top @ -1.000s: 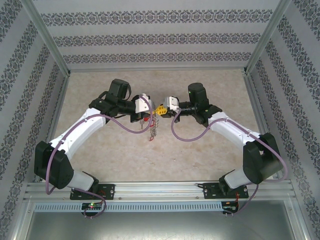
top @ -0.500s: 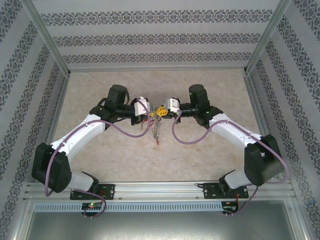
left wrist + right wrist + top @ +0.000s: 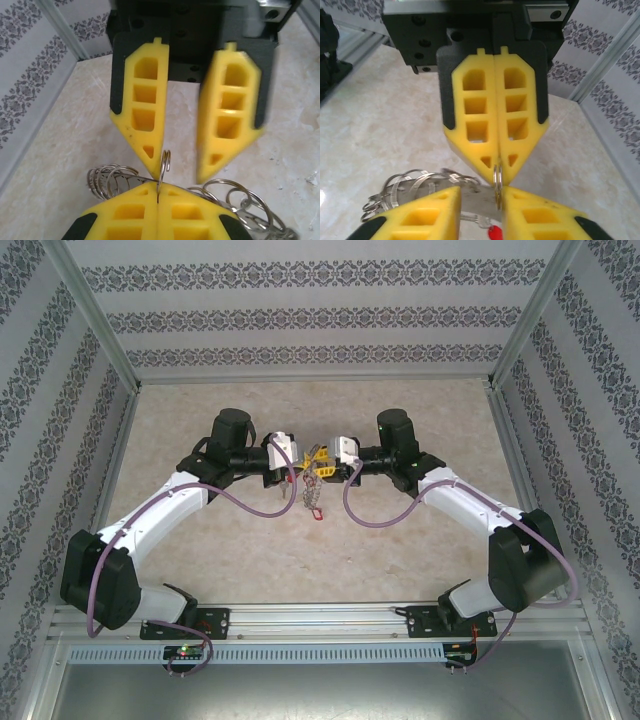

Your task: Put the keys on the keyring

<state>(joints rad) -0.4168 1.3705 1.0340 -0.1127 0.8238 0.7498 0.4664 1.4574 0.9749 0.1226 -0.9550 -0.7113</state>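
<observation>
Well, my left claw (image 3: pixel 159 189) is clamped tight on one thin wire ring of the keyring (image 3: pixel 312 494). It holds the ring up above the table (image 3: pixel 300 570) between the two arms, and the rest of the linked rings droop below it. My right claw (image 3: pixel 481 194) faces it nose to nose with its fingers a little apart. What looks like the flat silver bar of the keyring (image 3: pixel 494 233) lies across that gap, but I cannot tell whether the pads are touching it.

I judge the whole bunch to be light, hard and slippery, with stiff wire links that swing freely and twist out of line at a nudge. The key is best taken by its red plastic head, leaving the hole clear. I cannot find the split in the ring, the key's hole is too small to make out, and I cannot say how many keys there are.
</observation>
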